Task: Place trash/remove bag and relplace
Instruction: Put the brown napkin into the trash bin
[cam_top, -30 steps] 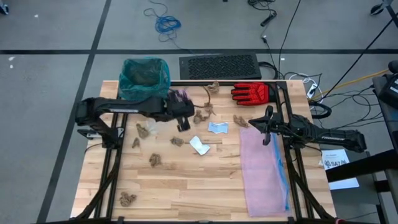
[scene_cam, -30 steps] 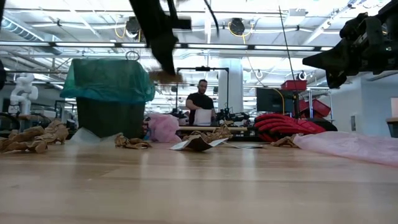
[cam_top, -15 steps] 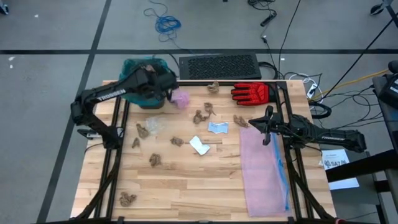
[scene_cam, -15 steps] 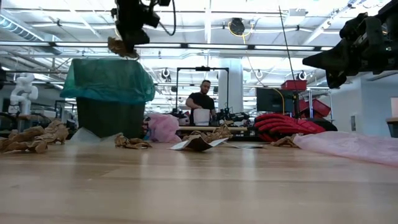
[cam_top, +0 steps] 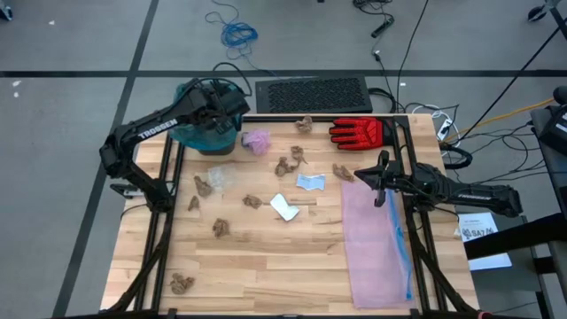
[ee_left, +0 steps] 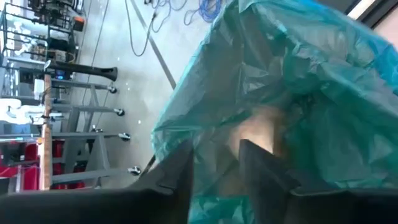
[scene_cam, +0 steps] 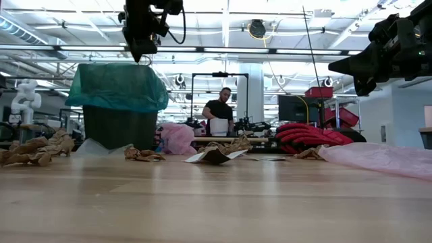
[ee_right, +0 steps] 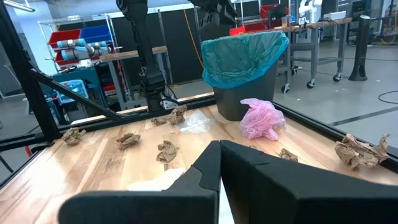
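Gone from the left gripper [scene_cam: 140,48] is the brown wad it carried a moment ago — the fingers [ee_left: 261,171] now stand apart with nothing between them, poised directly above the open mouth of the bag [cam_top: 205,133]. A pale brown blur shows inside the liner past the fingers, probably the scrap just dropped, though that is hard to tell. So one drop looks finished, and the clearing step is far from done: the next move calls for swinging back to the tabletop [cam_top: 266,257] and picking another scrap.

Much trash [cam_top: 219,228] lies scattered there — brown paper wads, a white piece, a pale blue one, and a purple wad just beside the bin. The bag itself is thin, teal and crinkly, draped over the rim of the dark bin at the tabletop's far left corner.

Right gripper [cam_top: 380,185] waits with fingers together, hanging over the far end of the pink bag [cam_top: 376,248].
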Robot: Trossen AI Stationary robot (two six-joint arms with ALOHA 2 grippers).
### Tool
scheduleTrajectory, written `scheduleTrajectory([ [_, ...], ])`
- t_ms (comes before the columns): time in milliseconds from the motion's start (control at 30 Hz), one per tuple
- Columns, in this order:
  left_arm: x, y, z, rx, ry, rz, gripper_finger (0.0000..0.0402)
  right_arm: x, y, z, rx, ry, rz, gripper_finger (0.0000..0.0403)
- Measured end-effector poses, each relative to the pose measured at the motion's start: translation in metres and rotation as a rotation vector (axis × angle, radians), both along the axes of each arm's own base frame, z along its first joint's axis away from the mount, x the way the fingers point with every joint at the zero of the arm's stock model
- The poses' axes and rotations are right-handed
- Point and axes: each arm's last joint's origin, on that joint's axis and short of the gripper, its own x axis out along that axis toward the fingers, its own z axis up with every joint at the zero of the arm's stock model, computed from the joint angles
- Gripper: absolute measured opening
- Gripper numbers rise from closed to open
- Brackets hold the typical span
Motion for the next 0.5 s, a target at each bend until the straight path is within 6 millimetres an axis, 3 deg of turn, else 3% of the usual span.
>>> scheduleTrajectory([
  [133, 0.000, -0.001, 0.000, -0.024, 0.004, -0.017, 0.0183, 0.000, 0.000, 0.000, 0.000, 0.000, 0.000, 0.0000],
  [233, 0.003, -0.005, 0.001, -0.016, -0.014, -0.022, 0.0182, 0.000, 0.000, 0.000, 0.000, 0.000, 0.000, 0.0000],
  [367, 0.014, -0.027, 0.016, 0.000, -0.078, -0.091, 0.0138, 0.000, 0.000, 0.000, 0.000, 0.000, 0.000, 0.0000],
  [500, 0.026, -0.055, 0.026, -0.144, -0.225, -0.214, 0.0065, 0.000, 0.000, 0.000, 0.000, 0.000, 0.000, 0.0000],
])
